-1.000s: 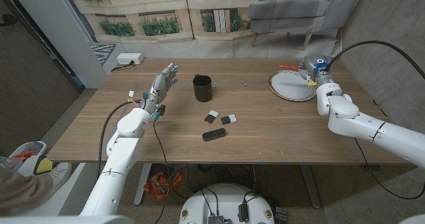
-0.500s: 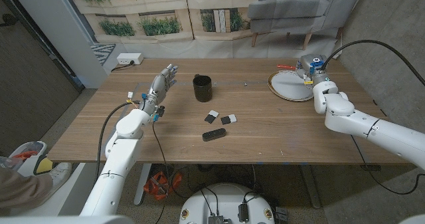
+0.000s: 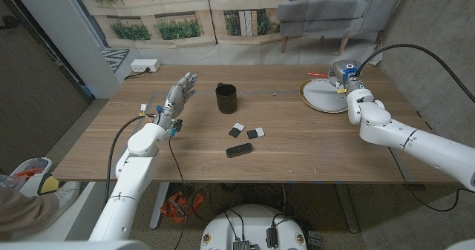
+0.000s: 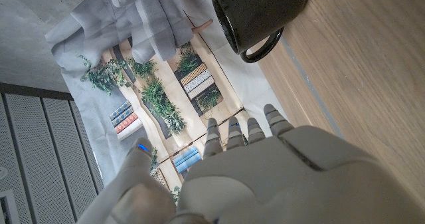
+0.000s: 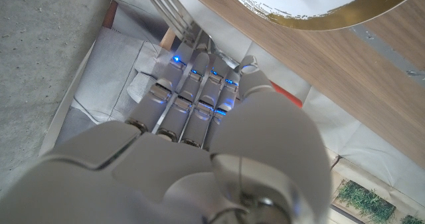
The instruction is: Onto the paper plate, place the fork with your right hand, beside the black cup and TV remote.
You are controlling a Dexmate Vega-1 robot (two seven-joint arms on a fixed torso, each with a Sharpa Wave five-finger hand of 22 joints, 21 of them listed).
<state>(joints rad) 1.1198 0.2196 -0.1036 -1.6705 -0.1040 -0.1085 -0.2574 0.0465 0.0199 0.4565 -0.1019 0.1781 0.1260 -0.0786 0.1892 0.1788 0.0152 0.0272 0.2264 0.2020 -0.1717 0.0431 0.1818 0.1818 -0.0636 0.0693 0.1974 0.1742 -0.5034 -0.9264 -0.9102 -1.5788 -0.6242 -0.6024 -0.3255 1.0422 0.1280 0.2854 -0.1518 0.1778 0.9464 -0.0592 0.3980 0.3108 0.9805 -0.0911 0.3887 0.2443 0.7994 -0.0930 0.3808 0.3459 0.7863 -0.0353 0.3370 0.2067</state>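
Note:
The paper plate (image 3: 323, 96), white with a gold rim, lies at the table's far right; its rim (image 5: 312, 14) shows again in the right wrist view. Behind its far rim shows a thin red item (image 3: 319, 75), the handle of the fork in my right hand; the same red item (image 5: 290, 95) shows beside my thumb. My right hand (image 3: 346, 73) hovers at the plate's far right edge, fingers straight and side by side (image 5: 199, 84), holding the fork. The black cup (image 3: 226, 99) stands mid-table, the dark TV remote (image 3: 239, 150) nearer me. My left hand (image 3: 181, 93) stands open, fingers extended, left of the cup (image 4: 259, 14).
Two small black-and-white blocks (image 3: 236, 130) (image 3: 256, 133) lie between cup and remote. A white power strip (image 3: 145, 66) sits at the far left corner. A printed backdrop hangs behind the table's far edge, close to my right hand.
My right hand has moved a little left and farther back along the plate's far rim, with the red item. The left hand and the other things have stayed put.

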